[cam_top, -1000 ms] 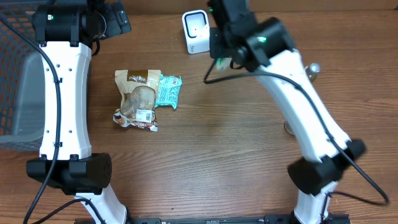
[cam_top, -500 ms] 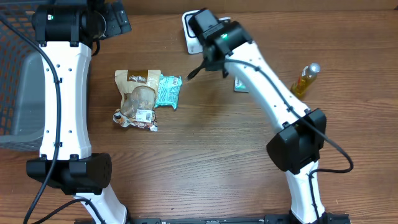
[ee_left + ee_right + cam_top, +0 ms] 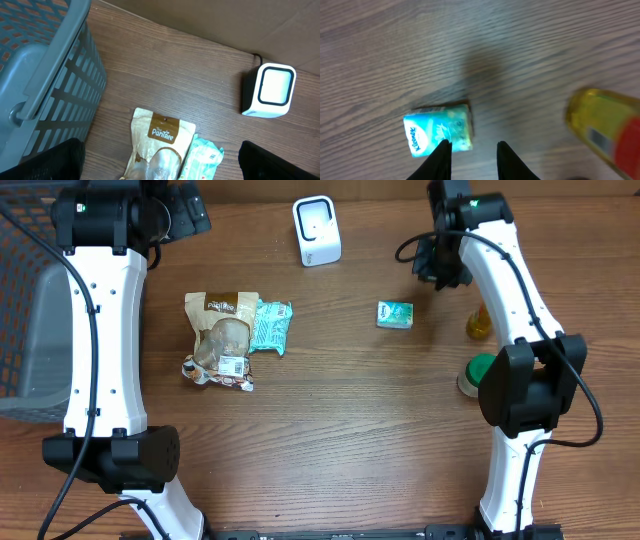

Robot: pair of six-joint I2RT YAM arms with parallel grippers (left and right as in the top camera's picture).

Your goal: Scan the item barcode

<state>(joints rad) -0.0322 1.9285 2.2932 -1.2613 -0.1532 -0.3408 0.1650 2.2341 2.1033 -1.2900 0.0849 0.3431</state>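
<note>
Wooden table point(image 3: 330, 430) | right gripper point(image 3: 472, 159) slightly apart, empty, near tissue pack point(image 3: 439, 131) | left gripper point(image 3: 160, 157) wide apart, empty

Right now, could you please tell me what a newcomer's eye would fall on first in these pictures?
Probably the small Kleenex tissue pack lying alone on the wooden table right of centre, with the right gripper hanging open close by it. Next come the white barcode scanner at the far edge and, left of centre, the PanTree snack bag with a teal packet right beside it.
</note>
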